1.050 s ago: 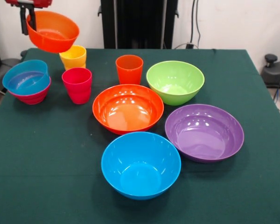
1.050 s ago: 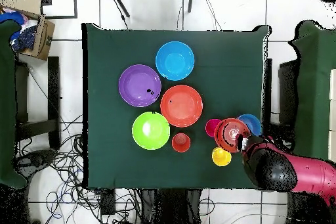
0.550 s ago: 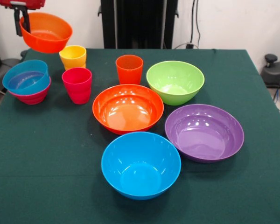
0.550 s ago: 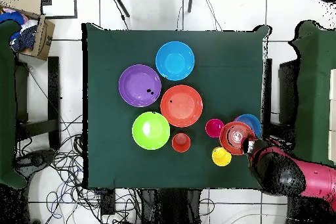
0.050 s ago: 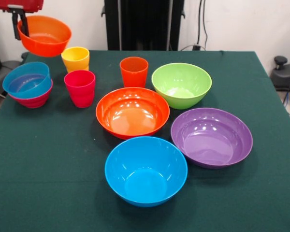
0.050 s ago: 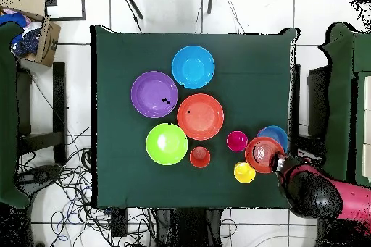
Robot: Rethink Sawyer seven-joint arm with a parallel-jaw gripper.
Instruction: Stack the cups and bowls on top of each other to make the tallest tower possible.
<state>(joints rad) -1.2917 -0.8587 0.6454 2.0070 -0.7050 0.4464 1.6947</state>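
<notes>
Altogether three cups [image 5: 79,87], seven bowls [image 5: 146,169], one aloft.

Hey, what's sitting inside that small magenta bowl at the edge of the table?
A translucent blue bowl is nested in the magenta bowl, tilted slightly. It covers the magenta bowl's interior, so anything beneath it cannot be seen.

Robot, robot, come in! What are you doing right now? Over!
Gripper shut on small orange bowl, held in air. Blue-on-magenta bowl pair below. Nothing in the way.
</notes>
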